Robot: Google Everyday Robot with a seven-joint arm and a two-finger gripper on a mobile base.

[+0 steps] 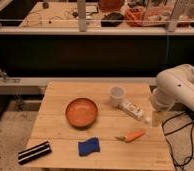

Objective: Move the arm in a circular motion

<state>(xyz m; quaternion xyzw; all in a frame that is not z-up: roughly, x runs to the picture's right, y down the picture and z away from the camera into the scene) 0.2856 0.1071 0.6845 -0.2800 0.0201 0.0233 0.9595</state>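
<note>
The arm point(179, 87) is glossy white with thick rounded segments and comes in from the right edge of the camera view. It bends down beside the right edge of the wooden table point(55, 122). Its lower rounded end is just right of a white bottle point(134, 110) that lies on its side. The gripper point(157, 116) shows only as a pale shape under that end, at the table's right edge. It touches nothing that I can see.
On the table are an orange bowl point(81, 112), a white cup point(117, 95), a carrot point(132, 135), a blue sponge point(89, 146) and a black-and-white striped block point(34, 151). Black cables point(182, 145) lie on the floor at right. A dark counter wall point(80, 52) stands behind.
</note>
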